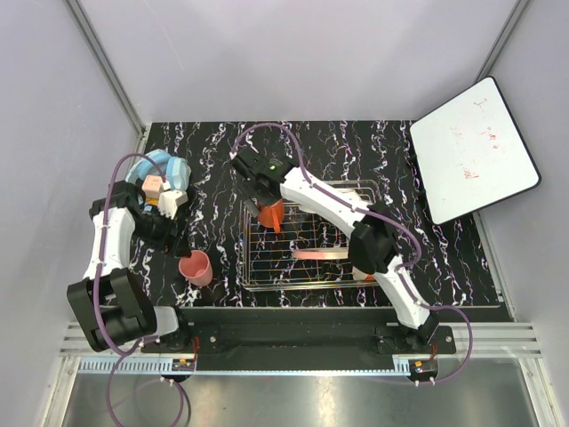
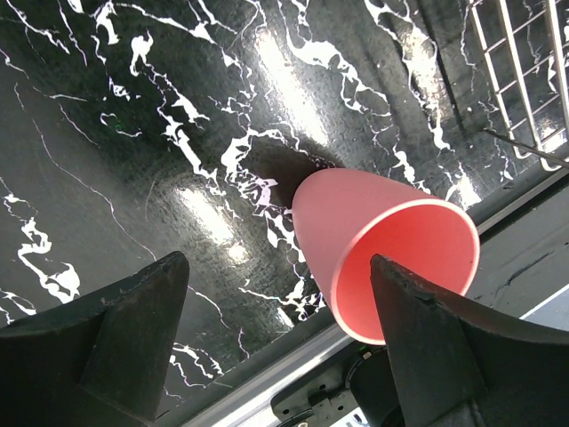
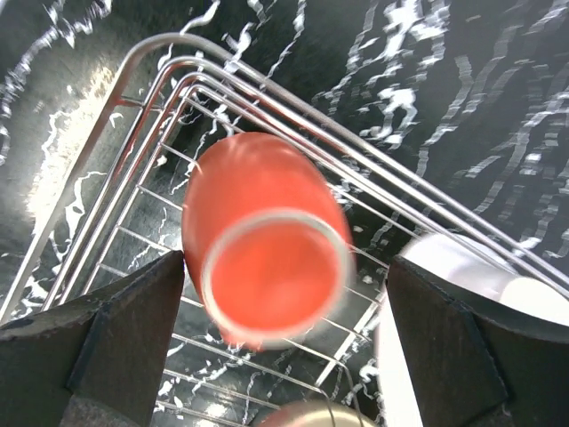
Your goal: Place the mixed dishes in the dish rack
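Right arm reaches across the dish rack (image 1: 307, 286) to its far-left corner. Right gripper (image 3: 284, 262) is spread wide, with a gap on each side of the orange-red mug (image 3: 267, 258) and nothing pinched. The mug is blurred in the wrist view. It sits mouth-down inside the rack corner, close under the rim wires. I judge the corner spot leaves the grid floor free for wider pieces.

A pink strip mid-rack, partly under the right forearm, is probably the salmon-pink plate (image 1: 320, 255) on edge; cannot confirm. A pale rounded thing at the right of the right wrist view is too blurred to name.

Left gripper (image 2: 277, 262) is also spread and points toward the pink cup (image 2: 382, 253). The cup stands mouth-up on the black marble table (image 2: 133, 133), just outside the rack's near-left corner. Overhead, the gripper hangs close by the cup, farther from the light blue tub (image 1: 160, 166). One finger is over the cup's mouth and the other outside it, which reads as a line-up for a rim grasp.

Judgement: mug loaded, cup not yet. The cup wall tapers and looks smooth, so a pinch could slide, and one finger landing first could tip it
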Tool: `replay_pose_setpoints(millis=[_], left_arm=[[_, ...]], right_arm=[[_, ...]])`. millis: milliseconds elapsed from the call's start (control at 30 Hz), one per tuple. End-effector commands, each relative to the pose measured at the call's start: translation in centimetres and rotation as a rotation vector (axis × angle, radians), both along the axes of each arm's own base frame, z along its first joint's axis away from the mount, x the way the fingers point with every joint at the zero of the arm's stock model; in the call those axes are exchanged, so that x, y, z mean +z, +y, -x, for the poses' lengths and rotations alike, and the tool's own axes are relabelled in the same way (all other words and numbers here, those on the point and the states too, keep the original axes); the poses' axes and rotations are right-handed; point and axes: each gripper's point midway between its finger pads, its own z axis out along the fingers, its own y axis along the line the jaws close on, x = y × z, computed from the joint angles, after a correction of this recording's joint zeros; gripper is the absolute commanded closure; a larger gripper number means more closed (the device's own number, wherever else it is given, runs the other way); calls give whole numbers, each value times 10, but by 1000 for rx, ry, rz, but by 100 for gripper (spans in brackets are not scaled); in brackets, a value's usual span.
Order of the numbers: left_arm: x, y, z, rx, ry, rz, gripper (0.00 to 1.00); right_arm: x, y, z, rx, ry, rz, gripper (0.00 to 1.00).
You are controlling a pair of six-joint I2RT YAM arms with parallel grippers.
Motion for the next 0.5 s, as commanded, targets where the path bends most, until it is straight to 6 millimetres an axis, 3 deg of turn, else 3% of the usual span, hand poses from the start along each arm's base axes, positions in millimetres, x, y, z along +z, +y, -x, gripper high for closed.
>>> replay_pose_setpoints(millis=[0, 167, 267, 333, 433, 467], left_arm=[[-1, 7, -6, -10, -31, -34, 15], [-1, 3, -6, -6, -27, -6, 17], [-10, 3, -3, 11, 7, 1, 25], [-18, 3, 0, 25, 49, 5, 36], [-25, 5, 5, 13, 67, -9, 39], [-26, 4, 7, 8, 72, -8, 40]], right_arm=[[90, -11, -1, -28, -157, -104, 0], [117, -17, 6, -35, -186, -150, 0], [132, -21, 15, -40, -193, -177, 0], [142, -21, 21, -42, -182, -224, 0], [176, -27, 35, -44, -197, -325, 0], [176, -29, 38, -44, -191, -334, 0]])
